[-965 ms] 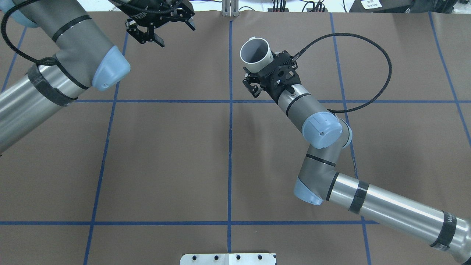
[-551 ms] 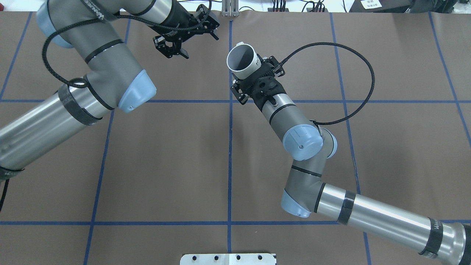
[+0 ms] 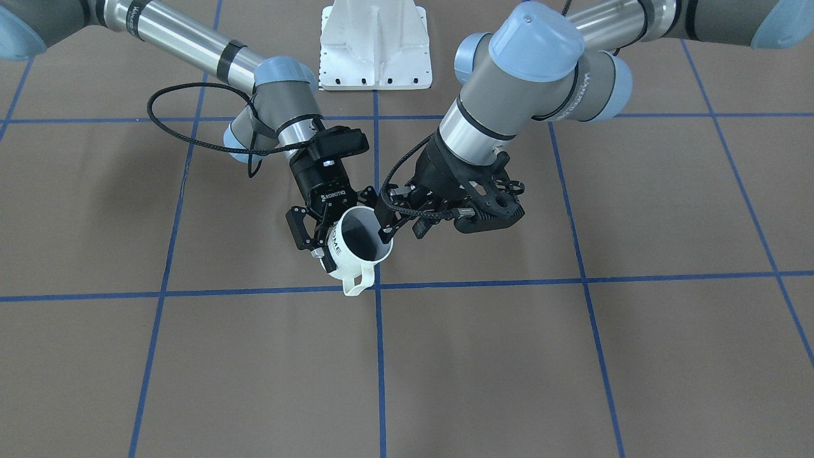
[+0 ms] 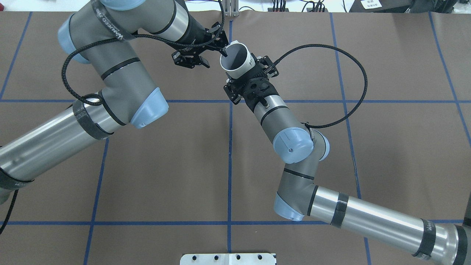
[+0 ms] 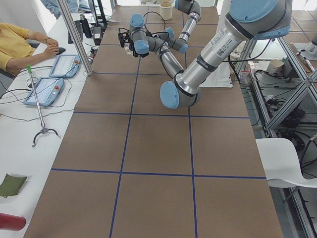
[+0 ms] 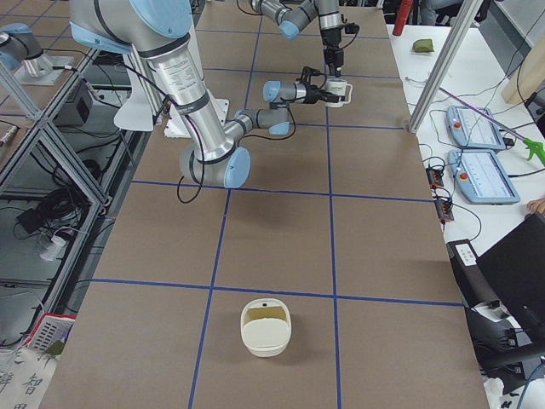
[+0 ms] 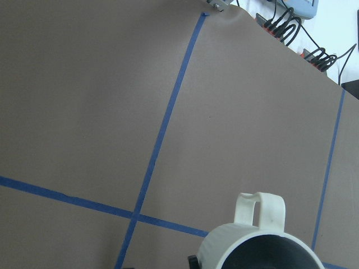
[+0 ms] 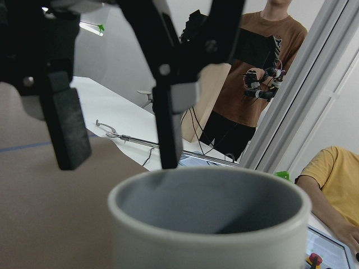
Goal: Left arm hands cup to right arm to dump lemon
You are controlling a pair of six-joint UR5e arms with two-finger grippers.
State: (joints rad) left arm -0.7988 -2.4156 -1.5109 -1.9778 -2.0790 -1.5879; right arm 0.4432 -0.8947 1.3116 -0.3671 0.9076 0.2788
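Cup [image 4: 237, 59]: white mug, held at its wall by the clenched right gripper [image 4: 244, 70]. Left gripper [image 4: 213, 57]: positioned at the cup's rim, fingers spread, both still outside.

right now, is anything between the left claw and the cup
Nothing visible stands between them. The left claw is open, its fingers hanging right at the rim of the cup, with only air in the gap. The right claw holds the cup by its side.
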